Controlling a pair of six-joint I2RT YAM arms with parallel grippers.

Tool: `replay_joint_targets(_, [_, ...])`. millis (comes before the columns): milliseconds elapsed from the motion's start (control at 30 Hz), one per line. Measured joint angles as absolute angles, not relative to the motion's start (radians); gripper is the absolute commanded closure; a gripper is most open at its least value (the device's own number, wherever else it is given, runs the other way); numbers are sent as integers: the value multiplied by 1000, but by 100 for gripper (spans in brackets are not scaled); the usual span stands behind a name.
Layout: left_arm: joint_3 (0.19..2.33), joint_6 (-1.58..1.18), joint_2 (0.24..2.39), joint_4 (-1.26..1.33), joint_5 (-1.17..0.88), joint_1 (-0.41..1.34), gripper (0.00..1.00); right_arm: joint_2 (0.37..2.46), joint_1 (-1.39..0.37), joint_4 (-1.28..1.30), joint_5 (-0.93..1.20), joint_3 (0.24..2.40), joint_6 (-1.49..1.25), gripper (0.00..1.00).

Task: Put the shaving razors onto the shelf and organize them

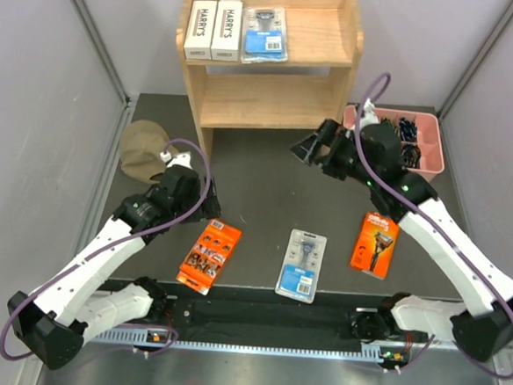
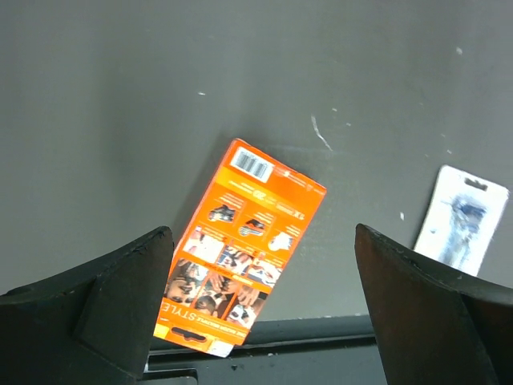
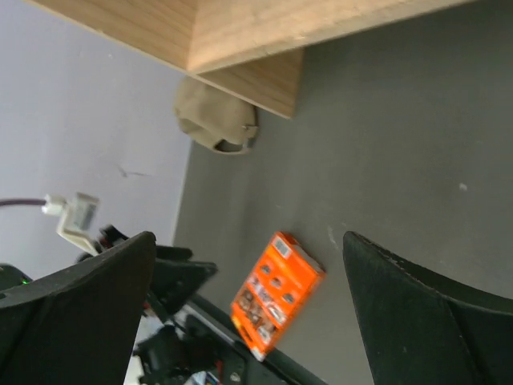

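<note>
I see a pink tray (image 1: 430, 134) back right, small dark items (image 1: 408, 130) in it, tan crumpled cloth (image 1: 140, 151) far left, dark table (image 1: 266, 186) beneath

The shelf (image 1: 325, 34) has open room on its top tier right of the blister pack (image 1: 266, 35); side panels (image 1: 356, 58) close both ends.

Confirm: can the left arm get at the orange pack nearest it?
Probably yes: the left arm has jaws open, aimed at that orange pack; it lies flat with nothing on or against it.
</note>
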State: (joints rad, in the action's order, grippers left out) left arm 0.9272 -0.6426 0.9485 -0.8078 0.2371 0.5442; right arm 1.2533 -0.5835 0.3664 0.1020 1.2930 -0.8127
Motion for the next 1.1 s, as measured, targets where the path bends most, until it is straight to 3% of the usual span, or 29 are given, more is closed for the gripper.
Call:
replay_joint_targets(267, [927,-627,971,-704,113,548,1,961,-584,472,-17,1071,-751,1])
replay_joint_targets(533, [977,-637,1180,-648,91,679,1,776,-584,603,-89,916,-765,1])
replay_joint_targets(1100, [1287,-710,1726,-576,124,1055,20,548,-584,812,-142,824,-817,1])
